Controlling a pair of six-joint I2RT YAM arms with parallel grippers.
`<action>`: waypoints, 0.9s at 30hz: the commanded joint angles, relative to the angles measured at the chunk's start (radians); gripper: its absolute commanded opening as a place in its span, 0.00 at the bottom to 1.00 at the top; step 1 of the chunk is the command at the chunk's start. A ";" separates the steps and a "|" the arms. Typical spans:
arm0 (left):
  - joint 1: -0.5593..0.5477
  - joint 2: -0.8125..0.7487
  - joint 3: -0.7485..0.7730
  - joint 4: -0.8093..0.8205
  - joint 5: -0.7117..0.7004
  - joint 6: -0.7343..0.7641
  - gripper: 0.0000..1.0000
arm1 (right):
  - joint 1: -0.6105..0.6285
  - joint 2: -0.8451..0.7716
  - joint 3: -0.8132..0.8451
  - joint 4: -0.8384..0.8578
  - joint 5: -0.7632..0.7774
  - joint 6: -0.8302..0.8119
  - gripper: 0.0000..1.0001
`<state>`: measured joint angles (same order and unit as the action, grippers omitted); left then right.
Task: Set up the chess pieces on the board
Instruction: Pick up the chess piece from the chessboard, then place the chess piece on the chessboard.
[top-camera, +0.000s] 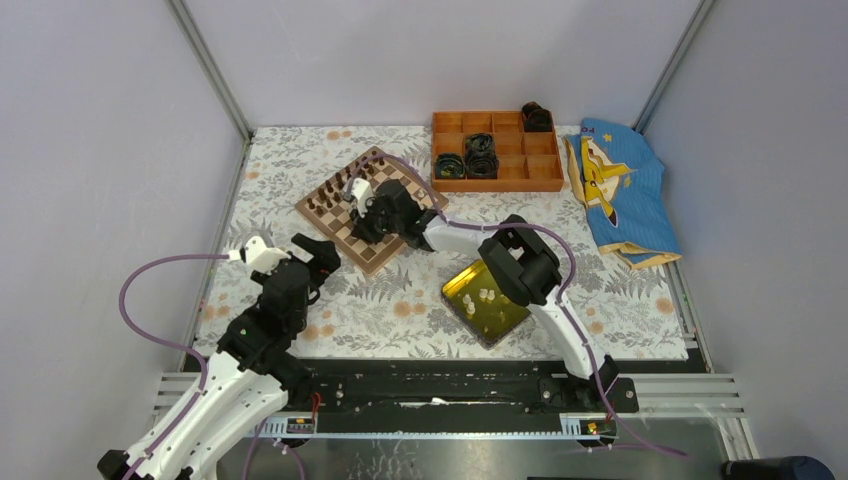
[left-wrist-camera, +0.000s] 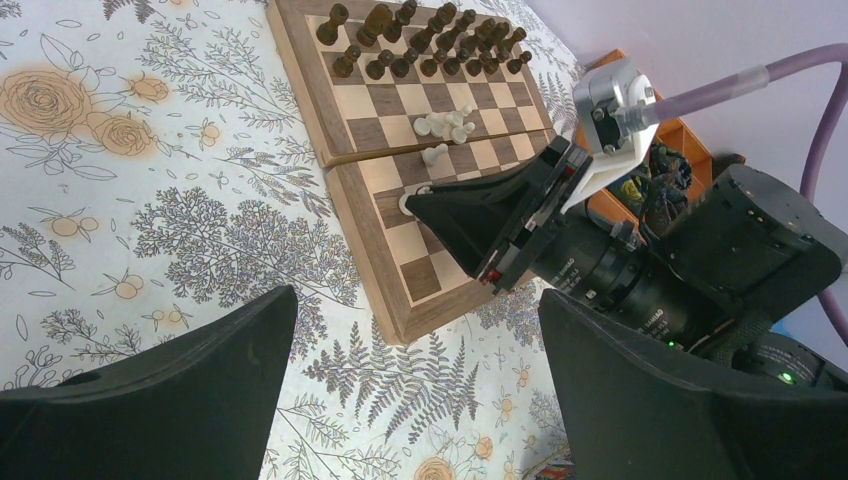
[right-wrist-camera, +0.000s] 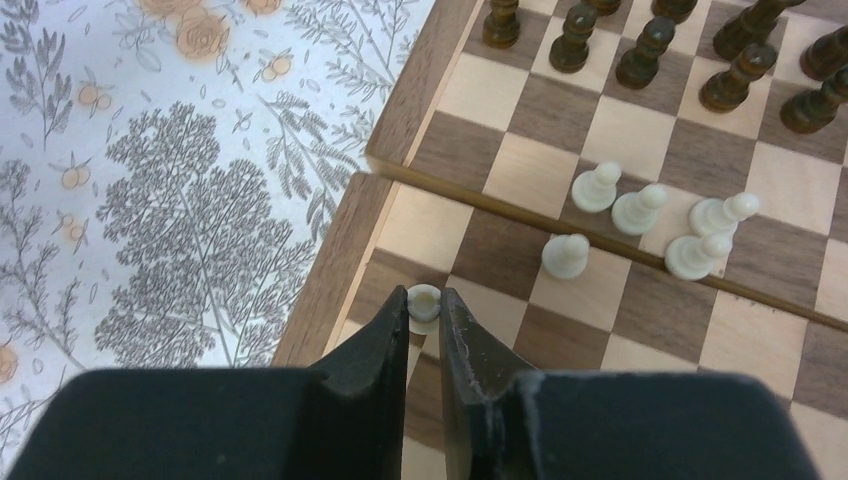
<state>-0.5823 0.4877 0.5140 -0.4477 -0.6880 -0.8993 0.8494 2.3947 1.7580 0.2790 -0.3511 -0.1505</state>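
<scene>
The wooden chessboard (top-camera: 363, 208) lies left of centre on the table, and shows in the left wrist view (left-wrist-camera: 420, 260) and the right wrist view (right-wrist-camera: 640, 300). My right gripper (right-wrist-camera: 424, 303) is shut on a cream-white chess piece (right-wrist-camera: 424, 300) over a square near the board's left border (right-wrist-camera: 320, 270). Several cream-white pieces (right-wrist-camera: 640, 210) stand loose near the board's middle fold. Dark brown pieces (right-wrist-camera: 650, 50) line the far rows. More white pieces (top-camera: 487, 296) lie in the yellow tray (top-camera: 462, 287). My left gripper (left-wrist-camera: 415, 400) is open and empty over the cloth near the board's corner.
An orange compartment box (top-camera: 497, 150) with dark coiled items stands at the back. A blue printed cloth (top-camera: 620, 190) lies at the right. The right arm (top-camera: 520, 265) reaches over the tray to the board. Floral tablecloth (left-wrist-camera: 130, 200) covers the table.
</scene>
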 joint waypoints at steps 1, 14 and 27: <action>-0.005 -0.003 -0.008 0.004 -0.016 -0.008 0.99 | 0.019 -0.128 -0.053 0.010 0.017 -0.034 0.00; -0.005 0.003 -0.005 0.006 -0.015 -0.007 0.99 | 0.020 -0.363 -0.299 0.063 0.148 -0.096 0.00; -0.005 -0.002 -0.006 0.005 -0.008 -0.004 0.99 | -0.097 -0.496 -0.471 0.127 0.238 -0.075 0.00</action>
<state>-0.5823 0.4923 0.5137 -0.4477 -0.6876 -0.8993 0.8082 1.9724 1.3117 0.3367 -0.1474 -0.2371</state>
